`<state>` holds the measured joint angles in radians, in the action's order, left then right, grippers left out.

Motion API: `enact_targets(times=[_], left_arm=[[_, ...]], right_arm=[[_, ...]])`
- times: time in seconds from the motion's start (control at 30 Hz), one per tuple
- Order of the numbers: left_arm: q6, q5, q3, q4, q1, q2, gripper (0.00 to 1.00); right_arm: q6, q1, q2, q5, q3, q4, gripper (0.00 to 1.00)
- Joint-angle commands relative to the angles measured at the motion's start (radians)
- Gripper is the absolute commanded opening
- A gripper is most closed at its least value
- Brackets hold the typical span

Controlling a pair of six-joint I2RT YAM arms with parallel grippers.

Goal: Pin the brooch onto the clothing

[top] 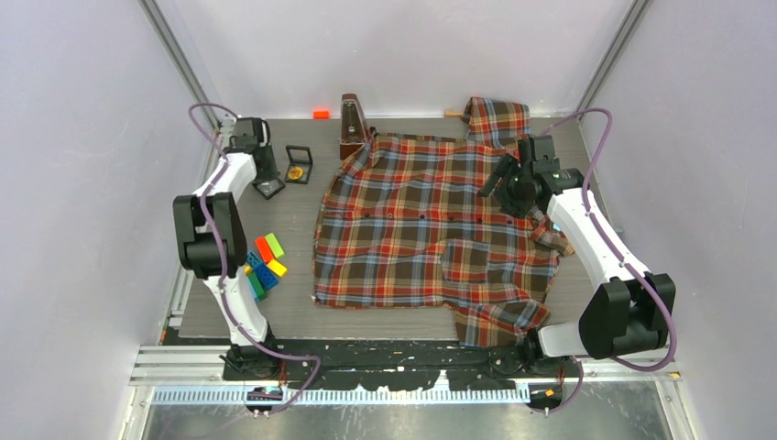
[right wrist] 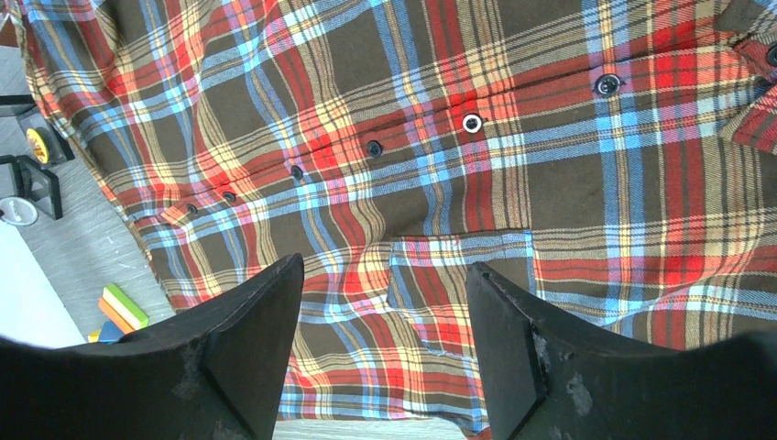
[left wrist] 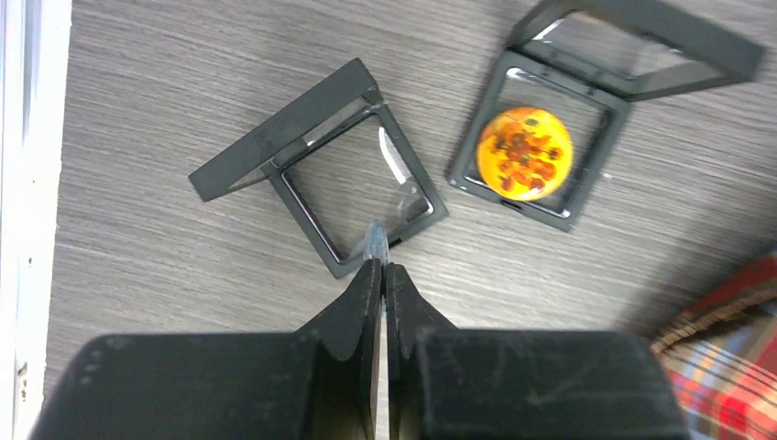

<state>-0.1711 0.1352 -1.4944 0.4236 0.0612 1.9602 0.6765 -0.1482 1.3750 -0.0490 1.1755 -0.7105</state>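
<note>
Left wrist: two cases (left wrist: 275,139) (left wrist: 600,158), two brooches (left wrist: 524,153).

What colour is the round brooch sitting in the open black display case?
The round brooch is yellow-orange with reddish-brown markings; the left wrist view shows it best.

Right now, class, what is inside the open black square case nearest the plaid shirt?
A round orange brooch with red markings sits in that black square case; its underside is hidden.
</note>
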Motion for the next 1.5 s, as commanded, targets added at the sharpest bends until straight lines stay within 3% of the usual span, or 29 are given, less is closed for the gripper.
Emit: enact_targets(times=[0.0, 0.1, 0.37, 0.67, 0.97, 1.37, 1.47], left_arm=[[-0.024, -0.109, 0.018, 0.013, -0.001, -0.155, 0.00], [-0.066, -0.250, 0.069, 0.010, 0.000, -0.237, 0.00], [-0.195, -0.803, 0.240, -0.052, -0.001, -0.414, 0.00], [-0.385, -1.278, 0.338, -0.142, -0.068, -0.501, 0.00], [-0.464, -1.416, 0.309, -0.165, -0.224, -0.476, 0.00], [-0.865, -1.462, 0.356, -0.679, -0.274, -0.442, 0.00], [-0.890, -1.464, 0.351, -0.717, -0.283, -0.434, 0.00]], right_arm=[[-0.008, -0.004, -0.042, -0.053, 0.030, 0.061, 0.71], [-0.022, -0.005, -0.051, -0.126, 0.025, 0.123, 0.71], [-0.030, -0.027, 0.046, -0.543, 0.103, 0.262, 0.71], [0.006, -0.194, 0.189, -0.745, 0.223, 0.302, 0.68], [0.146, -0.282, 0.254, -0.944, 0.246, 0.475, 0.60], [0.172, -0.290, 0.242, -1.064, 0.199, 0.500, 0.48], [0.225, -0.291, 0.244, -1.079, 0.188, 0.566, 0.45]])
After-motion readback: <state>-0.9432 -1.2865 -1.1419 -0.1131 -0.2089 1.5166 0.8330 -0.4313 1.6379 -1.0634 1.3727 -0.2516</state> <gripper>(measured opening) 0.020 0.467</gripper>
